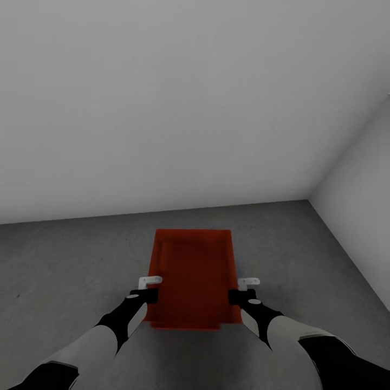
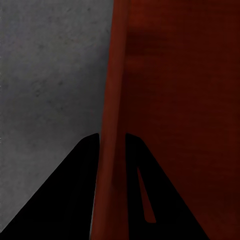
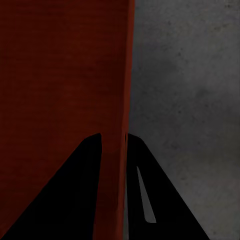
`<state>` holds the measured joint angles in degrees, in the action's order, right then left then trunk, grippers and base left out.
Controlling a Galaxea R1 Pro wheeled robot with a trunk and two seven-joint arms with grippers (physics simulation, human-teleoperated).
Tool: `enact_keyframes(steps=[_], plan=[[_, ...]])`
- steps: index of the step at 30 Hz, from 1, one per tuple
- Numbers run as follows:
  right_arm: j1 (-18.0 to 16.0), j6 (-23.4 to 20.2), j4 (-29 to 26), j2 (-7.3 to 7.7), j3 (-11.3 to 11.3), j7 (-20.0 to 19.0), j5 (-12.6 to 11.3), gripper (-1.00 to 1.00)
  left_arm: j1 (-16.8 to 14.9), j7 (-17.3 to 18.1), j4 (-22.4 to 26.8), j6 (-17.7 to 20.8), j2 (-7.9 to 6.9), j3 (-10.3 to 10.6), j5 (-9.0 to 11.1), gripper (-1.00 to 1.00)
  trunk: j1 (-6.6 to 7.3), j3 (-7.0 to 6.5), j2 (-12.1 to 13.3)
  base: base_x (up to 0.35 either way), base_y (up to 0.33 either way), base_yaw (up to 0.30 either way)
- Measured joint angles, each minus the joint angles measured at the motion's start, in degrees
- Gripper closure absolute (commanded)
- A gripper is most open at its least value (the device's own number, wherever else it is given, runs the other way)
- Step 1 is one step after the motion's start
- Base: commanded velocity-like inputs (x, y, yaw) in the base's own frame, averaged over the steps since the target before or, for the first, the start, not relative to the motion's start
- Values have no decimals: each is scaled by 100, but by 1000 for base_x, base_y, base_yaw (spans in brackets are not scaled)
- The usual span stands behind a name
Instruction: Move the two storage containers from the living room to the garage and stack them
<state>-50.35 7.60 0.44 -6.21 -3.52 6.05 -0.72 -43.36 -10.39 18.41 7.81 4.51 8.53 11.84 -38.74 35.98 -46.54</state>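
While I held the red box (image 1: 192,276) over the grey floor (image 1: 65,265), each side wall sat gripped between my left jaws and right jaws.

- One orange-red storage container (image 1: 193,276)
- Two end effectors: left end effector (image 1: 147,288), right end effector (image 1: 245,291)
- Two pale walls (image 1: 162,97)
- One dark grey floor (image 1: 70,271)

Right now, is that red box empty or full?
Empty. The storage container, gripped on both side walls, shows only its bare orange-red inside in the head view.
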Motion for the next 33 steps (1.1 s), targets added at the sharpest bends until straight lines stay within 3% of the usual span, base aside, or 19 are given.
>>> enact_keyframes(steps=[33], plan=[[0,-1,33,-3,16,3,6,100,0,4,-21,13,-1,3,-1,100,0,0,0,7,42,0]])
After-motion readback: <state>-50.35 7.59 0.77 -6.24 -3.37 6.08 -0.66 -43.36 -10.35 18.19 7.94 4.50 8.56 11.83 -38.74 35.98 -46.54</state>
